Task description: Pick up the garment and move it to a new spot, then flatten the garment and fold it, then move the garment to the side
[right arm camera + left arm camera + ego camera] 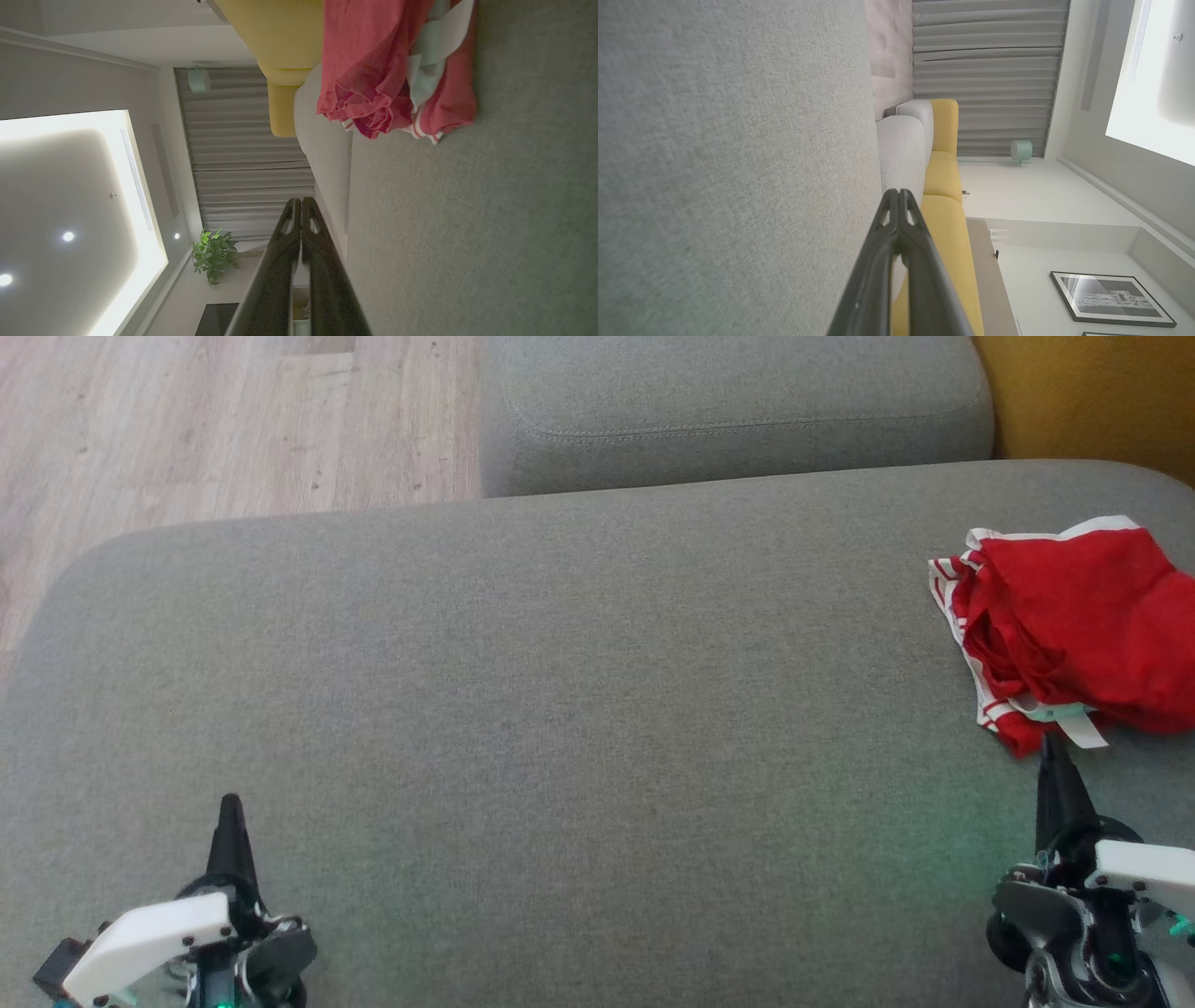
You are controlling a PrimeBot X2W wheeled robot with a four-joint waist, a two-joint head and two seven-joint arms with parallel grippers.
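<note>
The garment (1074, 621) is red with white striped trim and lies crumpled at the right edge of a grey cushion (560, 709). My right gripper (1053, 747) is shut and empty, its tip just short of the garment's near edge. In the right wrist view the garment (373, 70) lies ahead of the shut right gripper (301, 200), apart from it. My left gripper (231, 800) stands shut at the lower left over bare cushion, far from the garment. In the left wrist view the left gripper (899, 192) has its fingers pressed together.
A second grey cushion (728, 411) sits behind the main one. Wooden floor (187, 420) lies beyond the cushion at the upper left. A yellow sofa part (1092, 392) shows at the upper right. The cushion's middle and left are bare fabric.
</note>
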